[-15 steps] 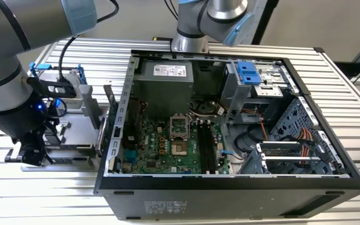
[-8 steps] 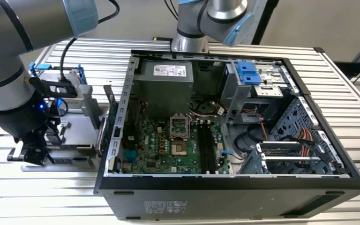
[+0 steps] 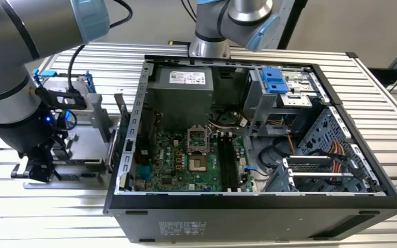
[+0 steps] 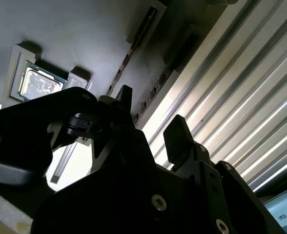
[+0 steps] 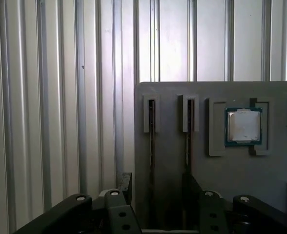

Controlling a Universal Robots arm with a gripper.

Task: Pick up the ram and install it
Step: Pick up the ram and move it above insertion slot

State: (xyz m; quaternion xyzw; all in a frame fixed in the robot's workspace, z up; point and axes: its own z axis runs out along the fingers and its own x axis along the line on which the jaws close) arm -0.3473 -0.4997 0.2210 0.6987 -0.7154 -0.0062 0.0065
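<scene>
1. The black two-fingered pincer (image 5: 158, 187) points down over a flat grey holder plate (image 5: 221, 195). Its fingers (image 5: 125, 183) stand apart with open space between them, clamped on nothing. In the second wrist view the pincer (image 4: 153, 119) shows the same open gap.
2. The ram (image 5: 151, 146), a long, thin, dark circuit-board stick seen edge-on, stands in a narrow slot of the holder plate. That slot runs into the gap between the two fingers. In the second wrist view the ram (image 4: 155, 90) shows as a dark line flecked with brown. I cannot tell whether either finger touches it.
3. A second dark strip (image 5: 188, 136) stands in the neighbouring slot of the plate, parallel to the ram. One finger is in front of its near end.
4. A small square silver processor chip (image 5: 243, 126) lies in a recess of the plate, just beyond the second strip on the side away from the ram.
5. In the exterior view the pincer (image 3: 40, 173) hangs from the grey arm low over the holder plate (image 3: 88, 147). A silver boxy hard drive in a blue frame (image 3: 64, 85) stands at the plate's far end.
6. An open black computer case (image 3: 254, 204) lies just beside the plate, on the exterior view's right, with a green motherboard (image 3: 184, 165) inside.
7. Plate and case rest on a ribbed metal tabletop (image 3: 371, 98).
</scene>
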